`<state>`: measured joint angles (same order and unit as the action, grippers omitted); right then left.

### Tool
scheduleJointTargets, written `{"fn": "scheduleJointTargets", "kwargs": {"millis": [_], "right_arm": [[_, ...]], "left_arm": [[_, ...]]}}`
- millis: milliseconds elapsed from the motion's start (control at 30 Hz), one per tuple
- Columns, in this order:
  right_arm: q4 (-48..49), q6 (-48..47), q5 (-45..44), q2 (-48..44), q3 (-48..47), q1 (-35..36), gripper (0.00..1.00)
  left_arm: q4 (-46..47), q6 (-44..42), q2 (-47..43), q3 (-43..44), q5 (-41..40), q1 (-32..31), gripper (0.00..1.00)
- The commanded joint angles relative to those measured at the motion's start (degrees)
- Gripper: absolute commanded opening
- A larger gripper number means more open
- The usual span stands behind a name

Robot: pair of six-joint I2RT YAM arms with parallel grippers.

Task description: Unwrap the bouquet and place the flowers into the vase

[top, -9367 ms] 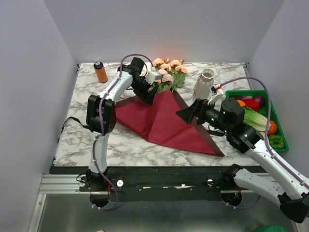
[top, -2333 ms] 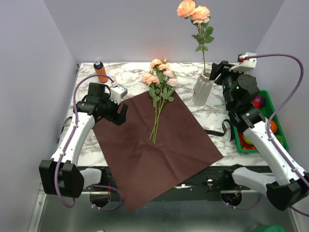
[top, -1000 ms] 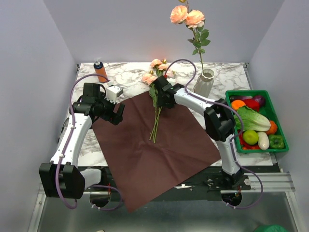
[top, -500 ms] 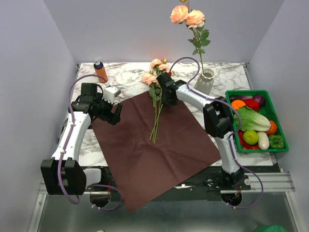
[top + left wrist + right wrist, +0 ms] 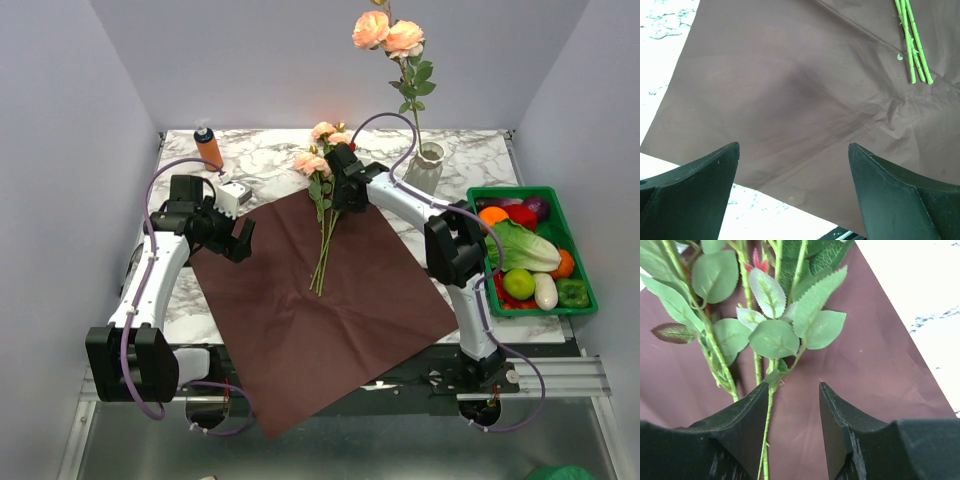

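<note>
The dark red paper (image 5: 330, 290) lies unfolded, a matte, creased sheet on the white marbled surface (image 5: 265, 150). The loose flowers (image 5: 324, 225) rest on it — thin green stems toward 6 o'clock, peach heads toward 12. At 2 o'clock from them stands the ribbed white vase (image 5: 424, 168), holding two roses (image 5: 388, 32) upright. The right hand (image 5: 794, 390) hovers over the serrated leaves, jaws apart, a stem just beside one finger. The left hand (image 5: 793, 147) gapes wide over the paper's 9 o'clock side.
</note>
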<state>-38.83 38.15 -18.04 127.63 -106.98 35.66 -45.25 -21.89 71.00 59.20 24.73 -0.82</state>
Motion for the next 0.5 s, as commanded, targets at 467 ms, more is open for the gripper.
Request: {"fn": "scheduleJointTargets", "kwargs": {"millis": [467], "right_arm": [[-6.87,1.66,0.03,8.24,-8.33,0.29,0.58]], "left_arm": [[2.01,-2.19,0.98,-2.51,2.16,2.14,0.98]]}}
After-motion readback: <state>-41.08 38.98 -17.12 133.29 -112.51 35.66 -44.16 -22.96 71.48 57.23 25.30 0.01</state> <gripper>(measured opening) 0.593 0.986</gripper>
